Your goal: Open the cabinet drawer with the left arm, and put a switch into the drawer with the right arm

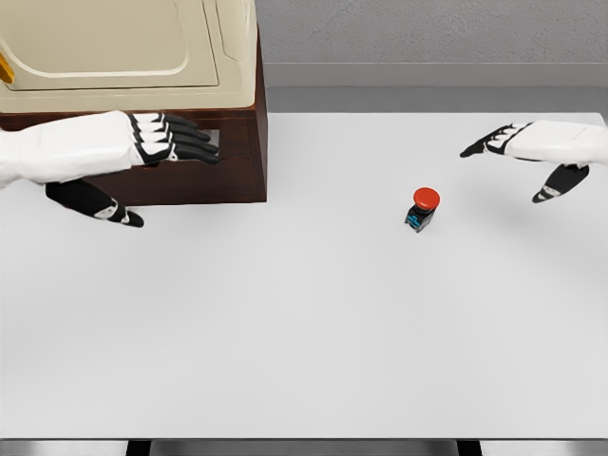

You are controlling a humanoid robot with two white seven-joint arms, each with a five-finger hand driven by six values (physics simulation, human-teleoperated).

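Note:
A dark brown wooden cabinet (242, 142) stands at the table's back left with a cream appliance (123, 47) on top. Its drawer front faces me, shut, with a small grey handle (211, 140). My left hand (161, 161) is stretched flat in front of that drawer, fingertips (204, 144) at the handle, thumb hanging low, holding nothing. A switch (422, 209) with a red button and a black and blue body stands on the white table, right of centre. My right hand (522, 161) hovers open to the upper right of the switch, apart from it.
The white table (304, 342) stretches wide in front of the cabinet and switch. A grey wall (427, 33) runs behind the table. The table's front edge lies near the bottom of the view.

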